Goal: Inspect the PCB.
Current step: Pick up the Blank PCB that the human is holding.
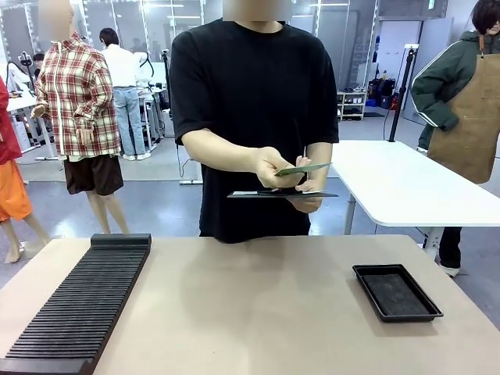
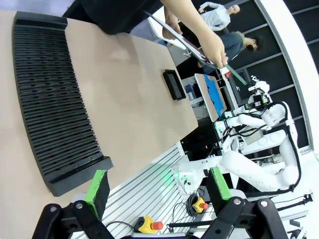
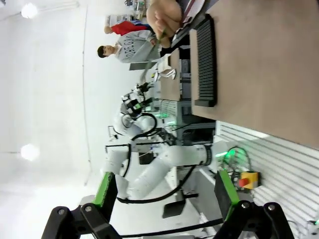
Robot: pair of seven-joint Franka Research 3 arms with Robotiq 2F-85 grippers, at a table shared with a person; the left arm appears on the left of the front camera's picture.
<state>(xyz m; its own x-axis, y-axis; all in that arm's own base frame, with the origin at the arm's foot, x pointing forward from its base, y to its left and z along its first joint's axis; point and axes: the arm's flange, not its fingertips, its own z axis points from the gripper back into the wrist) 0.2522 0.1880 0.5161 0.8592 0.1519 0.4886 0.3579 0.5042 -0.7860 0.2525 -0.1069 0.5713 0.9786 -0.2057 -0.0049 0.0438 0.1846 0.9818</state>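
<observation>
Left gripper [image 2: 158, 193] stands wide open and empty, the PCB [image 1: 303, 168] sits in the person's hand [image 1: 271, 166] above the table's [image 1: 250, 312] far edge, about 1 o'clock and well apart from it in the left wrist view, and right gripper [image 3: 164, 194] is wide open, empty.

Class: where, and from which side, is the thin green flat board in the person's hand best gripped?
Probably the free end of the thin green board, from the robot's right: it lies nearly flat, and the person's hand covers the other end.
</observation>
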